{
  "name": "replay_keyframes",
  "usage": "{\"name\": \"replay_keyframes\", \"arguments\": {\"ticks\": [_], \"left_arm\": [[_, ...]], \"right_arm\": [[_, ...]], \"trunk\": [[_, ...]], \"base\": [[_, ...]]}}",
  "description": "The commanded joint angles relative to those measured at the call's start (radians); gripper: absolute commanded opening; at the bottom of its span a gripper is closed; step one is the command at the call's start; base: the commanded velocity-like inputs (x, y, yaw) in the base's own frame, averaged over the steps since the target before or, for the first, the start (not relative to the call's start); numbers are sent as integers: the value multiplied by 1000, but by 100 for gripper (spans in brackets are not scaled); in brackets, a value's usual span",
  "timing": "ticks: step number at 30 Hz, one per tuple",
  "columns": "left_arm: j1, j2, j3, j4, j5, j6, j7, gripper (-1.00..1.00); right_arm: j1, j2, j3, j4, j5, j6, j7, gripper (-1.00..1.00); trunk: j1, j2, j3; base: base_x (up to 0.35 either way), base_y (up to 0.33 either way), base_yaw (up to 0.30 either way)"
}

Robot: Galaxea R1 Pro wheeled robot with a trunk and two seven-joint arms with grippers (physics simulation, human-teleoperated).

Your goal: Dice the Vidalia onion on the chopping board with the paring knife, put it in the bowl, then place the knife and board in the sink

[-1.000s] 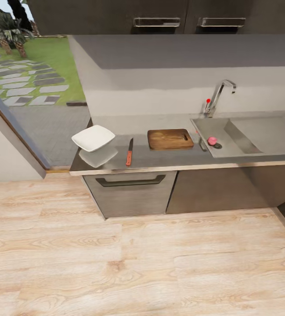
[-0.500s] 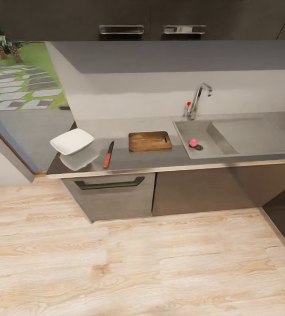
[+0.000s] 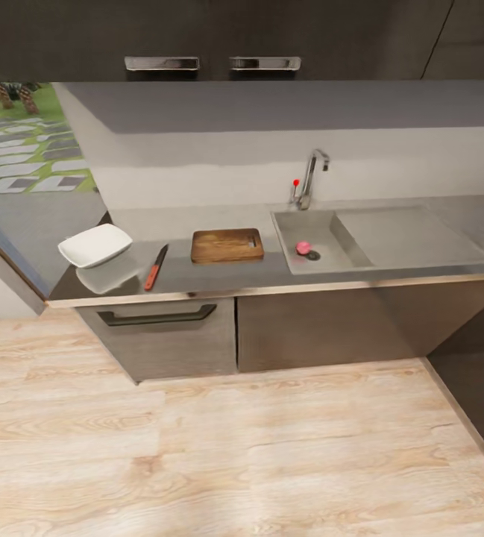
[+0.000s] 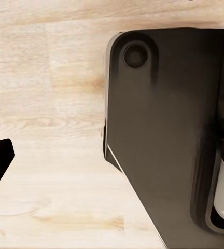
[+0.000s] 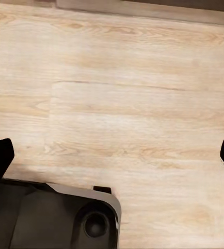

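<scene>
Head view: chopping board (image 3: 227,245) between paring knife (image 3: 156,267) and sink (image 3: 312,240).

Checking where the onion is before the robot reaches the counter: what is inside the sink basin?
In the sink a small pink-red round onion sits beside the round drain. Nothing else shows on the basin floor; its near wall is hidden from the head view.

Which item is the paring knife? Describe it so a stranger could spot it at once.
Start at the grey countertop and find the sink under the chrome tap. Move away from the sink past the dark wooden chopping board; the paring knife lies flat between that board and the white square bowl. It is the one slim thing there, with a reddish handle and short dark blade.
</scene>
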Motion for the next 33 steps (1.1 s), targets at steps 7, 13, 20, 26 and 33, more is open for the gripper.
{"name": "replay_keyframes", "arguments": {"ticks": [7, 13, 20, 26, 33], "left_arm": [[1, 0, 1, -2, 1, -1, 3, 100], [1, 0, 2, -2, 1, -1, 3, 100], [1, 1, 2, -3, 1, -1, 3, 100], [1, 1, 3, -3, 2, -1, 3, 100], [1, 1, 3, -4, 2, -1, 3, 100]], "right_arm": [[0, 8, -4, -1, 11, -1, -6, 100], [0, 13, -4, -1, 11, -1, -6, 100], [0, 13, -4, 0, 11, -1, -6, 100], [0, 13, -3, 1, 11, -1, -6, 100], [0, 13, -2, 1, 11, -1, -6, 100]], "trunk": [[1, -2, 10], [1, -2, 19], [1, -2, 30], [1, -2, 39], [1, -2, 50]], "base": [[0, -319, 0], [0, -319, 0], [0, -319, 0], [30, -306, 0], [112, -210, 0]]}}
